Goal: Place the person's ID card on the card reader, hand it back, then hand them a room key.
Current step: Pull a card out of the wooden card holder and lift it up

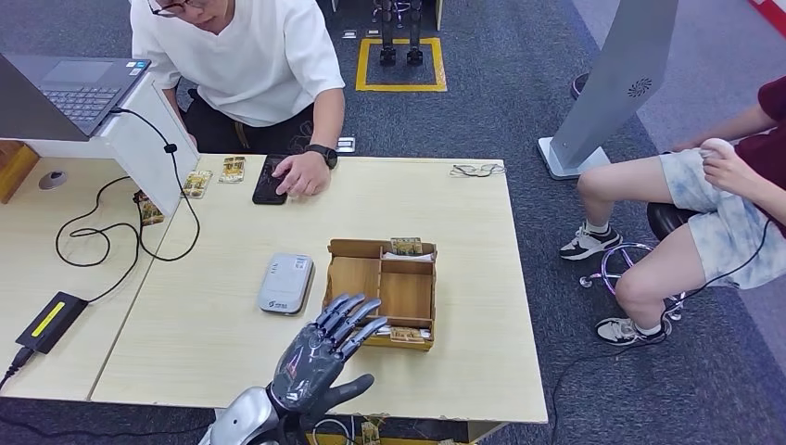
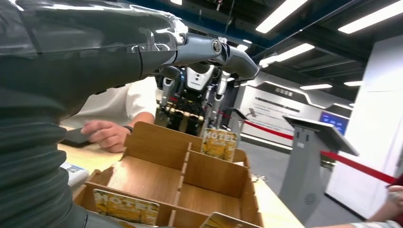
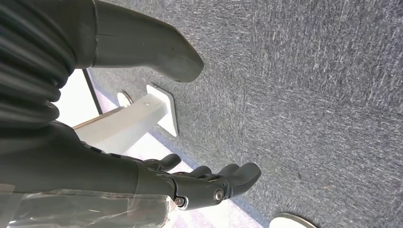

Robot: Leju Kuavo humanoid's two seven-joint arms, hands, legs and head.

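My left hand (image 1: 326, 354) hovers with fingers spread and nothing in it over the near left corner of a wooden compartment box (image 1: 356, 274). Hotel key cards stand in the box's far slot (image 1: 406, 246) and near slot (image 1: 408, 335). The left wrist view shows the left hand (image 2: 142, 52) above the box (image 2: 161, 178), with a key card (image 2: 219, 144) upright at its back and another (image 2: 126, 207) at its front. A white-grey card reader (image 1: 285, 283) lies just left of the box. My right hand (image 3: 199, 183) hangs empty over grey carpet, fingers loosely extended.
A person in a white shirt sits across the table, a hand (image 1: 302, 173) resting on a black phone (image 1: 268, 182). More cards (image 1: 232, 169) lie near them. A laptop (image 1: 69, 88), cables and a black adapter (image 1: 51, 321) are on the left. Another person (image 1: 704, 213) sits at the right.
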